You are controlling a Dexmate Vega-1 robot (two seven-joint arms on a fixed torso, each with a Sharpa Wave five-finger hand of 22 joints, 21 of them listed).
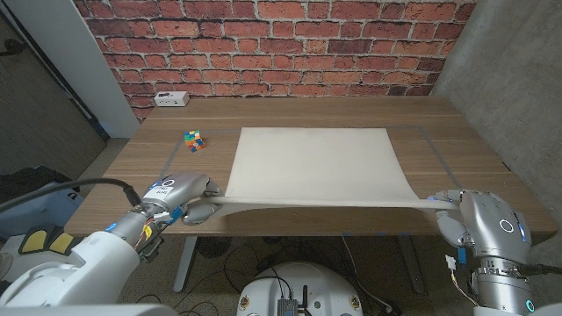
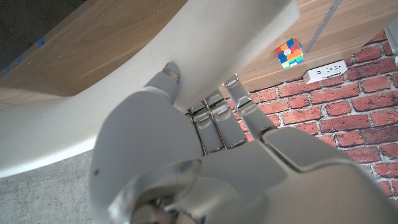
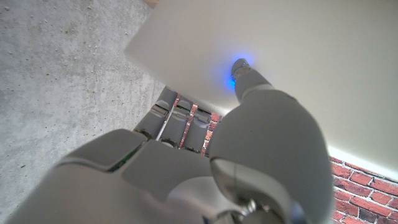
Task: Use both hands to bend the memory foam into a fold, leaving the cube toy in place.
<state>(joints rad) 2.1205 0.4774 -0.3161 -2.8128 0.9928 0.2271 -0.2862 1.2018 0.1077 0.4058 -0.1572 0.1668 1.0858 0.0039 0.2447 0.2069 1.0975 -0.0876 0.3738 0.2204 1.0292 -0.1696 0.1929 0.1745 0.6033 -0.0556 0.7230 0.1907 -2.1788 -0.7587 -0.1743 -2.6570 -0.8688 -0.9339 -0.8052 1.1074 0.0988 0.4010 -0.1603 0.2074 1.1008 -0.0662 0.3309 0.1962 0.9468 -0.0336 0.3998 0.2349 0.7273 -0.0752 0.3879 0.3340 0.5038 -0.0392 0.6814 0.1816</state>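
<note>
While the big cream memory foam sheet lies on the wooden tabletop, left hand and right hand pinch its near corners | step: lifting near edge | next: carry it over to far edge | colourful cube toy sits just beside foam, leave it

Cream foam, multicolour cube, brown wood table

Memory foam plain cream-white; cube toy at its 9 o'clock, orange, blue, green, yellow squares. Wooden table brown grain, pale taped outline. Brick wall red, pale mortar. Both hands glossy white-grey, left hand, right hand.
</note>
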